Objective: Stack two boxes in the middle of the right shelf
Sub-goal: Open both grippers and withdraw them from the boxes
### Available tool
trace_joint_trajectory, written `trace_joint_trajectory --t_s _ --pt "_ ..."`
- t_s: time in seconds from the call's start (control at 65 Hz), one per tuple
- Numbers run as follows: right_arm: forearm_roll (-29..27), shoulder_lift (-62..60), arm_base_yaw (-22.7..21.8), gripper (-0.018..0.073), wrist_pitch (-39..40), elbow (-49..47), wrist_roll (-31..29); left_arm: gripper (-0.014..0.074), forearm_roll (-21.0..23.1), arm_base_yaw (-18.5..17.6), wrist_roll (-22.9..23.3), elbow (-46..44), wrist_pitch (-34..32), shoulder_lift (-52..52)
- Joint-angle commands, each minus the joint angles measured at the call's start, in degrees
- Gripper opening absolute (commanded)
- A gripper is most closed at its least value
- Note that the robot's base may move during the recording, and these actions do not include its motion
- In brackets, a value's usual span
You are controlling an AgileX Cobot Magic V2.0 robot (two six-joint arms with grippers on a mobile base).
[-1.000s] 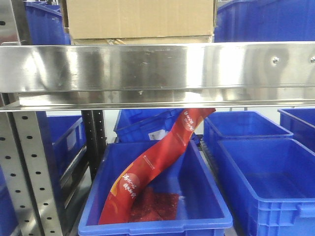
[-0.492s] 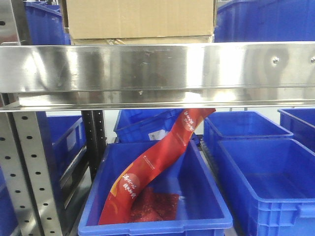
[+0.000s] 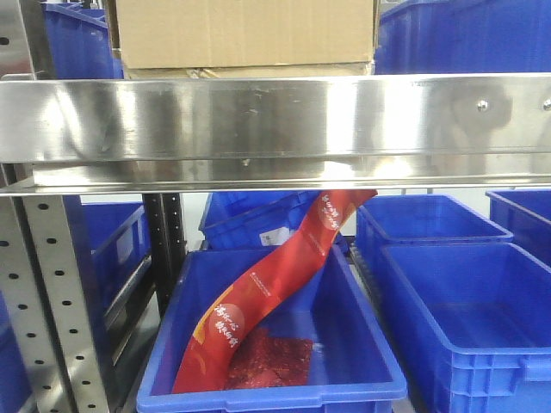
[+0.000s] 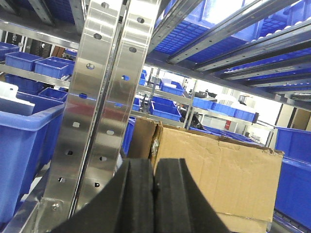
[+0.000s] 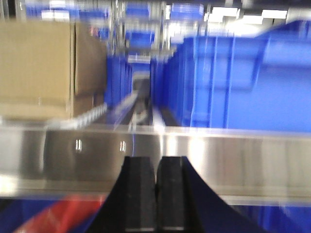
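The large brown box (image 3: 245, 30) rests on the flat box (image 3: 250, 70), on the steel shelf (image 3: 275, 129) behind its shiny front rail. In the left wrist view the large box (image 4: 218, 177) stands just beyond my left gripper (image 4: 154, 162), whose black pads are pressed together on nothing; a strip of the flat box (image 4: 248, 224) shows beneath it. The right wrist view is blurred. There my right gripper (image 5: 156, 160) is shut and empty in front of the shelf rail (image 5: 228, 155), with the large box (image 5: 39, 68) up to the left. Neither gripper shows in the front view.
Perforated steel uprights (image 4: 97, 121) stand left of the left gripper. Blue bins (image 5: 243, 77) fill the shelf right of the boxes. Below the rail, a blue bin (image 3: 362, 379) holds a long red printed packet; more bins (image 3: 465, 318) sit beside it.
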State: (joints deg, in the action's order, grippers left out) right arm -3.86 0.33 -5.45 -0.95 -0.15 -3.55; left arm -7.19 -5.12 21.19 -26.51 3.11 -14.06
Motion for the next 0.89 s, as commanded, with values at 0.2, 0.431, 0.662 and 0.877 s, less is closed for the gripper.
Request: trace_joint_trajectory --t_s 0.2,0.431,0.662,0.877 --pt "2.61 -0.33 0.15 -0.0162 -0.96 0.15 -0.43 -0.0092 0.41 0.12 -0.03 0.08 -1.0 0.27" --pt "2.61 -0.33 1.55 -0.0162 -0.38 0.15 -0.43 -0.0092 0.41 0.12 -0.03 0.08 -1.0 0.27" --pt "2.61 -0.33 1.55 -0.0162 -0.38 0.15 -0.43 -0.0092 0.41 0.12 -0.03 0.08 -1.0 0.27" --pt "2.61 -0.33 1.55 -0.0162 -0.38 0.15 -0.43 -0.0092 0.41 0.12 -0.03 0.08 -1.0 0.27"
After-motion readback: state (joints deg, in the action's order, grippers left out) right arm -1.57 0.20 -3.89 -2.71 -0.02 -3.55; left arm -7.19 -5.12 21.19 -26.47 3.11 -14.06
